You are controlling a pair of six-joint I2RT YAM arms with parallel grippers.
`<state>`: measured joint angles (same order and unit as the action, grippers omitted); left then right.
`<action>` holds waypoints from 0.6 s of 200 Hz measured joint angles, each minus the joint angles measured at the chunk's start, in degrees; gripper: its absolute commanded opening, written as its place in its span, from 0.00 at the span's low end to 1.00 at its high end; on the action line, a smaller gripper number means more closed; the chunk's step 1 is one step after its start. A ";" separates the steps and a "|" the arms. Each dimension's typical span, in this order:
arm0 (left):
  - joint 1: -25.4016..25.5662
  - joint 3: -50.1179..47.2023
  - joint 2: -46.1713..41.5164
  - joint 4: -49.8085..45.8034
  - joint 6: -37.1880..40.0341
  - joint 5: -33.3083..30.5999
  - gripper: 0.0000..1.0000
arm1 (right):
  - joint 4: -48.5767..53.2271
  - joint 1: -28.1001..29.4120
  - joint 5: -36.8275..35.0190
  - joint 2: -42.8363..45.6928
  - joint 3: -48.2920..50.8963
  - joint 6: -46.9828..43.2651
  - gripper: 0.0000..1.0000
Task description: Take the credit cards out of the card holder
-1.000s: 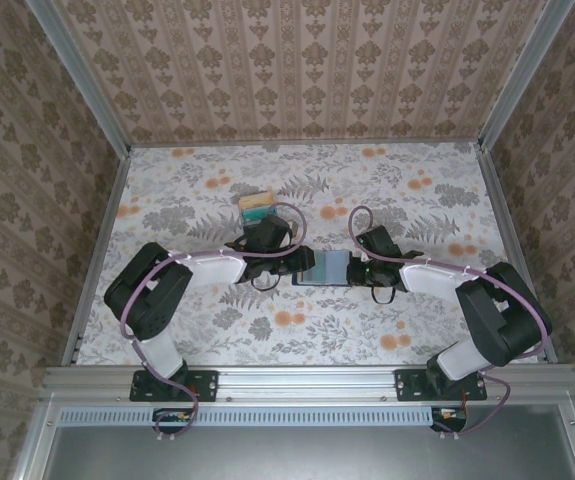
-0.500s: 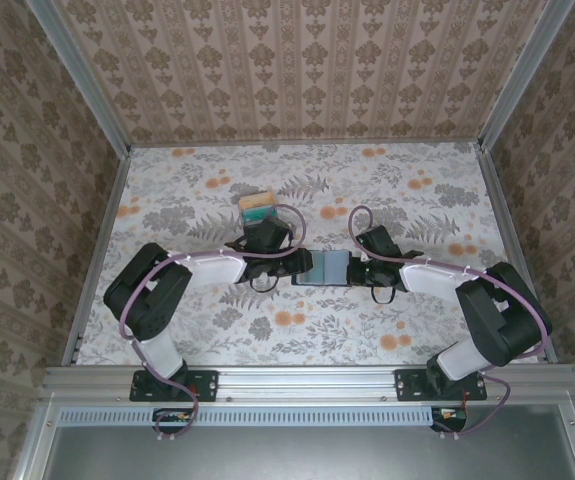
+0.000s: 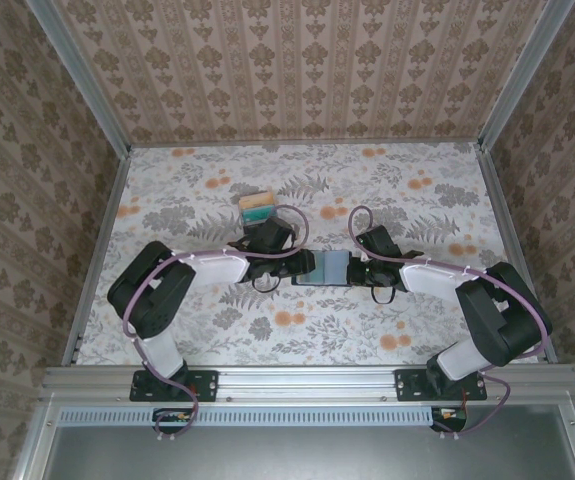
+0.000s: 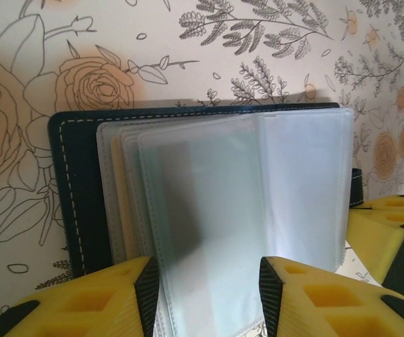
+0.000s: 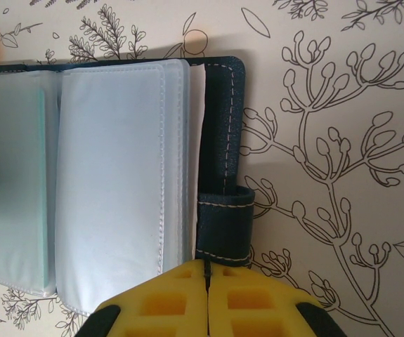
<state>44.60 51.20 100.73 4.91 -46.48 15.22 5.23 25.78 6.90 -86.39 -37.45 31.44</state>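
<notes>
At centre, card holder (image 3: 329, 268) apparently unmoved, open.

worktop (image 3: 437, 215) carrying everything | card holder (image 3: 329, 267) lying open at centre | left hand (image 3: 304, 266) sitting at its left edge | right hand (image 3: 358, 270) touching its right edge | card rack (image 3: 257, 207) standing far-left of holder, well apart

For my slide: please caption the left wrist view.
Open left end effector straddles a clear sleeve of the opened navy card holder.

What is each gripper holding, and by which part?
Left gripper: nothing clamped; jaws open astride the card holder's clear sleeves. Right gripper: jaws shut at the strap tab; pinching or just pressing it cannot be told.
</notes>
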 measured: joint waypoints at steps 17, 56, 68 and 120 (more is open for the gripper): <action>0.00 0.28 0.61 0.02 -0.02 0.04 0.45 | 0.02 0.00 0.02 0.00 0.00 0.02 0.07; 0.00 0.85 2.03 2.51 -0.11 1.62 0.45 | 0.44 -0.02 0.00 0.00 0.00 0.02 0.08; 0.00 0.85 2.21 3.41 -0.28 2.16 0.46 | 0.44 -0.02 0.00 0.00 0.00 0.00 0.08; 0.02 0.85 2.45 5.99 -0.92 4.81 0.60 | 0.59 0.00 0.00 0.00 0.00 0.00 0.08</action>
<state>44.62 52.05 103.18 10.90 -47.40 20.03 5.82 25.78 6.90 -86.39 -37.45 31.44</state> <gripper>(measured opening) 0.561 0.078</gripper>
